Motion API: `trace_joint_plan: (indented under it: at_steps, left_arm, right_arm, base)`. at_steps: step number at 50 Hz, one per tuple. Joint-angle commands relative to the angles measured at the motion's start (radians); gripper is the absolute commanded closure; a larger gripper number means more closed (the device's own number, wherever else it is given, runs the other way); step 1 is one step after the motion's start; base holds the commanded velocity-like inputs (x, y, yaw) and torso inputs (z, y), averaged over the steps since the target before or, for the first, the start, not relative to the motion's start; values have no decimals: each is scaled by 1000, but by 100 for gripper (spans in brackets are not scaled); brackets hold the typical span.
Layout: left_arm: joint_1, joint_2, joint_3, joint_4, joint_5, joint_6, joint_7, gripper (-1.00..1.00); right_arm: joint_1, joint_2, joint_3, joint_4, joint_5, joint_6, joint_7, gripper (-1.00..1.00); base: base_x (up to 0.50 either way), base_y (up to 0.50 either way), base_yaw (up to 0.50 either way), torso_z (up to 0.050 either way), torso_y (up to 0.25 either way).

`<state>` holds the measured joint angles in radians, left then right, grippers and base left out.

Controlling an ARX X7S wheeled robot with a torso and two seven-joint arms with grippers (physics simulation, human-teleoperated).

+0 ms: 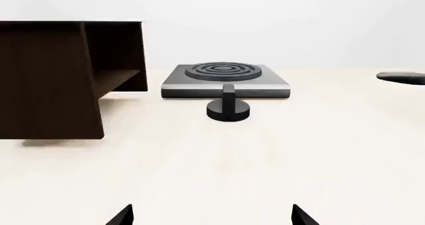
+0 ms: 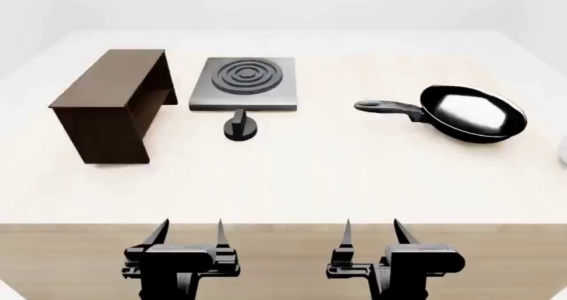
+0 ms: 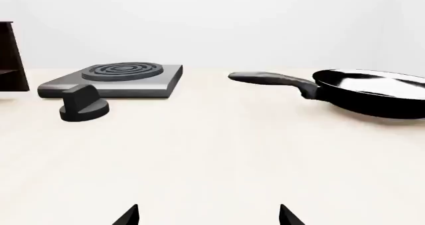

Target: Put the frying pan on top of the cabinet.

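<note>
Along the bottom edge of the head view, the left gripper (image 2: 190, 232) and the right gripper (image 2: 372, 231) sit side by side at the near rim of the counter (image 2: 293, 180), each with its jaws spread wide and holding nothing. Above them, at mid-frame, a small round knob (image 2: 240, 127) stands just in front of the grey hotplate (image 2: 244, 82). The frying pan (image 2: 472, 113) rests at the right of the frame, its handle (image 2: 386, 107) pointing left toward the centre, well apart from both grippers. The cabinet (image 2: 111, 104) stands at the upper left, its flat top bare. A grasp far out on the long handle would likely let the pan tip or twist, and carrying it across the frame risks clipping the knob or hotplate if it travels low.
</note>
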<state>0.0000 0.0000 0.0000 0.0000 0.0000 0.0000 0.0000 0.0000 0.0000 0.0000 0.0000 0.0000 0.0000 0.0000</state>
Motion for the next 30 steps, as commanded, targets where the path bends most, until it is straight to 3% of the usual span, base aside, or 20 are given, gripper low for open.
trace_joint_plan:
  at_steps: [1, 7, 30]
  left_arm:
    - [5, -17, 19, 4, -17, 8, -15, -100]
    - [15, -38, 47, 9, -27, 26, -39, -100]
    - [14, -77, 98, 2, -55, 43, -79, -100]
  right_arm:
    - [6, 16, -18, 4, 16, 5, 21, -100]
    - [-5, 35, -42, -15, 49, 10, 35, -100]
    - [6, 71, -82, -8, 97, 27, 85, -100]
  base:
    - [0, 0, 0, 0, 0]
    - [0, 0, 0, 0, 0]
    - [0, -500, 0, 0, 0]
